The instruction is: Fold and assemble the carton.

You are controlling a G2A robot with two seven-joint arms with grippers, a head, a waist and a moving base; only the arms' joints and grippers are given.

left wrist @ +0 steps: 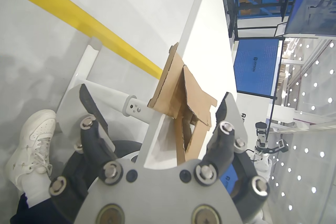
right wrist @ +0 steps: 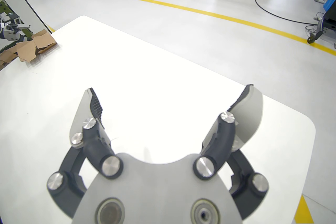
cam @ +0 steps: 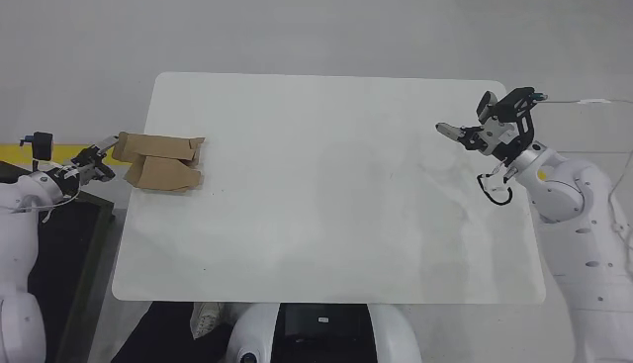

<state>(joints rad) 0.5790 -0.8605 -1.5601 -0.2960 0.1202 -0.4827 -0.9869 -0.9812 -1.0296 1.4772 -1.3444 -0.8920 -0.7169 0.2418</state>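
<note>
The left gripper [cam: 100,158] sits at the left edge of the white rectangular table [cam: 346,225], fingers spread wide, holding nothing. The partly opened brown cardboard carton [cam: 163,161] lies just right of it, its long axis running left-right. The right gripper [cam: 453,132], also open and empty, is well apart at the right edge, so the left arm is much nearer.

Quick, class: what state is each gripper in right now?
Left gripper: open beside the brown cardboard carton, not clamping it.
Right gripper: open, empty.
</note>
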